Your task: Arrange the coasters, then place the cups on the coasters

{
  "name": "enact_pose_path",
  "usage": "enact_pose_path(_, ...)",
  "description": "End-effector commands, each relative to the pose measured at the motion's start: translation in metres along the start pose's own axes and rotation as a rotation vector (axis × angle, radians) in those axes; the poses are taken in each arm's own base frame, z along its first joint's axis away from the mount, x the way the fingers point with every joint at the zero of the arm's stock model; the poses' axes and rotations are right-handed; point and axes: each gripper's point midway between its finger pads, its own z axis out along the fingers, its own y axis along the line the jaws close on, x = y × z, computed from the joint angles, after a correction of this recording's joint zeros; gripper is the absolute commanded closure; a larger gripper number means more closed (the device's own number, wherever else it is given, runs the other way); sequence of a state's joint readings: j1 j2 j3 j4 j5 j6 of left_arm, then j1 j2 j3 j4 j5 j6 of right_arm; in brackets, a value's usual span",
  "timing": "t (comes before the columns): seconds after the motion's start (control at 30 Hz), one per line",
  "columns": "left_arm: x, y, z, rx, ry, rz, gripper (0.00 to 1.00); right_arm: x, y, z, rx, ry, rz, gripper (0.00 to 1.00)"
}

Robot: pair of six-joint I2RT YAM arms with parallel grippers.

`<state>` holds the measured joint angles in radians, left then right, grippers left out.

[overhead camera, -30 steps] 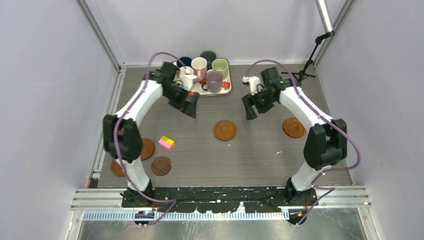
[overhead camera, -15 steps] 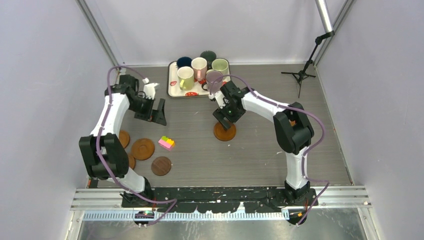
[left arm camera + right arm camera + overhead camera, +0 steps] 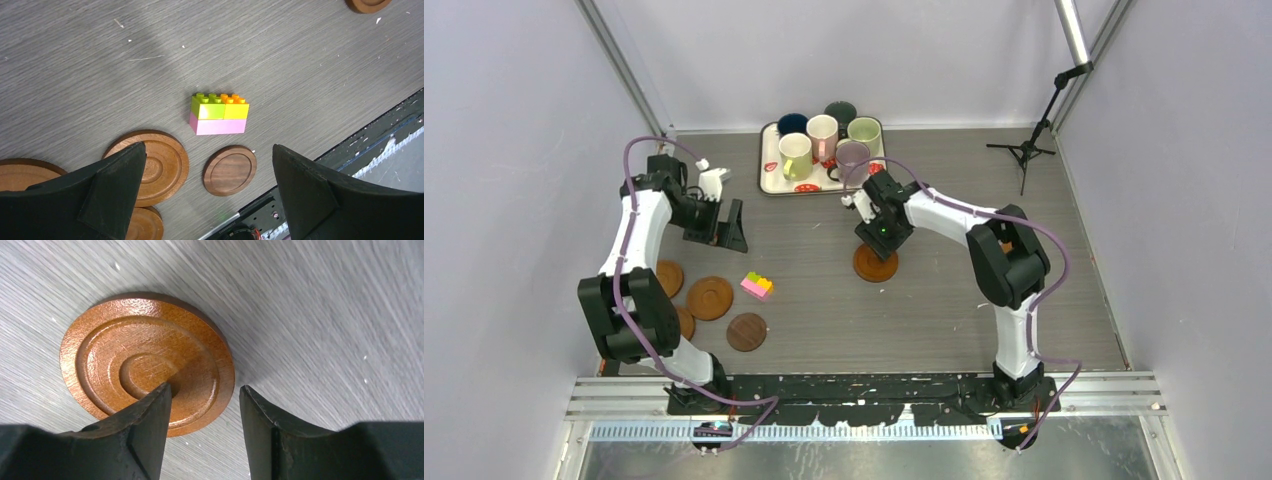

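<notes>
grey table [image 3: 944,300], right gripper [image 3: 205,388] part-open — astride coaster [image 3: 115,340] edge

Five coasters [image 3: 709,298] show, four at eight o'clock and one at centre, with six cups [image 3: 822,130] on one tray [image 3: 767,172] at twelve o'clock and one block toy [image 3: 757,286].

coaster [image 3: 125,340]: glossy grooved wood; tabletop [image 3: 300,60]: matt grey woodgrain; block toy [image 3: 218,114]: smooth plastic
</notes>
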<state>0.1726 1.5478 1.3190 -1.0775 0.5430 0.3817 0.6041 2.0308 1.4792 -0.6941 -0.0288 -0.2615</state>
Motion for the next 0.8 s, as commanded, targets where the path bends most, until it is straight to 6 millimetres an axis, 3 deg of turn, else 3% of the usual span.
enact_pose_path(0.0,0.002,0.001,-0.001,-0.001,-0.011,0.033,0.0,0.043,-0.023,-0.007,0.009,0.072,0.04,0.44)
enact_pose_path(0.33,0.005,0.006,0.004,-0.014,0.001,0.036,0.0,0.115,-0.079,-0.03,0.006,0.126,0.175,0.52)
enact_pose_path(0.6,0.004,0.005,0.001,-0.016,-0.004,0.038,0.0,0.188,-0.133,-0.048,0.039,0.187,0.289,0.54)
enact_pose_path(0.77,0.005,0.006,0.003,-0.014,0.001,0.034,0.0,0.216,-0.164,-0.06,0.072,0.197,0.351,0.54)
